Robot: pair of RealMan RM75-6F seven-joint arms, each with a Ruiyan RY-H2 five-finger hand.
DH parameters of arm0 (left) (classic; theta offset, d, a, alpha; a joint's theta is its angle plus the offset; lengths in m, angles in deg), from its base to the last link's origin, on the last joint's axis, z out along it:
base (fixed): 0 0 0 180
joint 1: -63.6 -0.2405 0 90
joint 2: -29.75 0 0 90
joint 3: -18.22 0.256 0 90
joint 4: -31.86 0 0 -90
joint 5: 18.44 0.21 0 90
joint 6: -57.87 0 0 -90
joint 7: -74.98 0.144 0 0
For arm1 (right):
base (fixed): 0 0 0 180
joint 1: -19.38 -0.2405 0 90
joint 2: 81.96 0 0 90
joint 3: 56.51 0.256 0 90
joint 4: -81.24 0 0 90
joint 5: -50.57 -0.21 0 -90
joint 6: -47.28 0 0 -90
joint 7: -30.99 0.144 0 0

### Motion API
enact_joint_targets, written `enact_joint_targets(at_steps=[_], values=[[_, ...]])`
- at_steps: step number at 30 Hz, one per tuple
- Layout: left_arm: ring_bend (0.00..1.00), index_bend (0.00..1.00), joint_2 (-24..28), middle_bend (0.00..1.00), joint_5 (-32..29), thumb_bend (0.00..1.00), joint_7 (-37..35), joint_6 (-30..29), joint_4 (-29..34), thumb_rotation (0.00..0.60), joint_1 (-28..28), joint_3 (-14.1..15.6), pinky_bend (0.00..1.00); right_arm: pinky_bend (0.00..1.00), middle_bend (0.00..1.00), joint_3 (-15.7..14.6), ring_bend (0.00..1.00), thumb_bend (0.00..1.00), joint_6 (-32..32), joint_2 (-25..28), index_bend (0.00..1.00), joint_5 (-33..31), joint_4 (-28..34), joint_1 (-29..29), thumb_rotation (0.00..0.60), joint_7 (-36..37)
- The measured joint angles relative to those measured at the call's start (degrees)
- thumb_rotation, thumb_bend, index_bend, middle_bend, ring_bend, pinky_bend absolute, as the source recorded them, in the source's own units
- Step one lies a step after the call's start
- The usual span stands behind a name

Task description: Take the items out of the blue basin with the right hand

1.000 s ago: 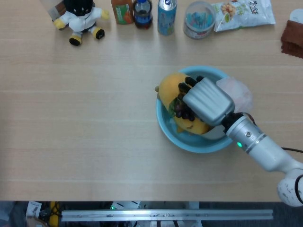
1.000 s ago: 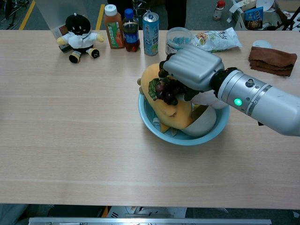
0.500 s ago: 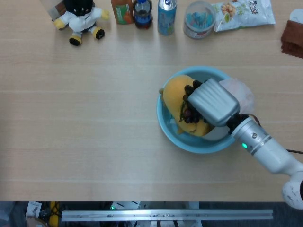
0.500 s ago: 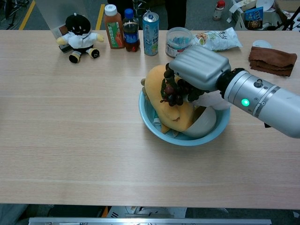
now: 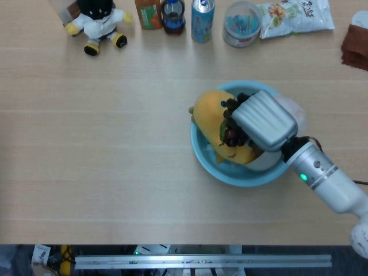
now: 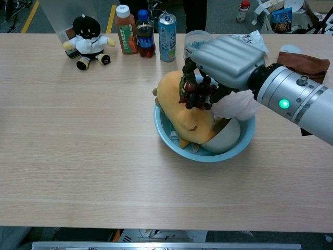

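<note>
Right robot hand [image 6: 229, 62]: over the blue basin [image 6: 169, 136], fingers closed around a bunch of dark grapes [image 6: 196, 92]; in the head view the same robot hand [image 5: 263, 121] covers the basin's right half.
Grapes: hanging from the fingers, just above a yellow plush toy [image 6: 179, 107].
Plush toy: lying in the basin, its upper end over the left rim.
Other contents: a grey bowl [image 6: 225, 137] tilted inside at the right; something pale pink [image 6: 238, 105] behind it, too hidden to name.
Basin: on the desk [image 6: 78, 135], right of centre.
Desk's far edge: black-and-white plush doll [image 6: 87, 41], orange juice bottle [image 6: 125, 23], dark cola bottle [image 6: 145, 33], blue can [image 6: 167, 30], clear round tub [image 6: 194, 41], snack bag [image 5: 293, 16], brown cloth [image 6: 304, 64].
Left robot hand: neither camera shows it.
</note>
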Motion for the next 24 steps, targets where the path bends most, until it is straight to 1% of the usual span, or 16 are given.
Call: enact_joint_targets(at_steps=[8, 15, 20, 24], values=[[0.25, 0.26, 0.29, 0.26, 0.32, 0.37, -0.78, 0.13, -0.52, 0.6, 0.01, 0.0, 0.26, 0.73, 0.5, 1.88, 0.48, 0.38, -1.94, 2.95, 0.67, 0.76, 3.06, 0.93, 0.6, 1.45], [0.25, 0.26, 0.56, 0.26, 0.71, 0.37, -0.65, 0.12, -0.25, 0.6, 0.06, 0.09, 0.26, 0.73, 0.5, 5.35, 0.48, 0.38, -4.1, 6.81, 0.67, 0.11, 4.49, 1.66, 0.6, 3.63], [0.25, 0.26, 0.71, 0.26, 0.88, 0.37, -0.32, 0.12, 0.12, 0.6, 0.1, 0.16, 0.26, 0.73, 0.5, 8.06, 0.48, 0.38, -4.77, 9.45, 0.67, -2.1, 3.35, 1.74, 0.6, 4.82], [0.25, 0.26, 0.81, 0.26, 0.82, 0.37, -0.06, 0.14, 0.38, 0.6, 0.14, 0.15, 0.26, 0.73, 0.5, 9.47, 0.48, 0.38, -4.21, 10.0, 0.67, -4.52, 0.75, 1.03, 0.6, 4.98]])
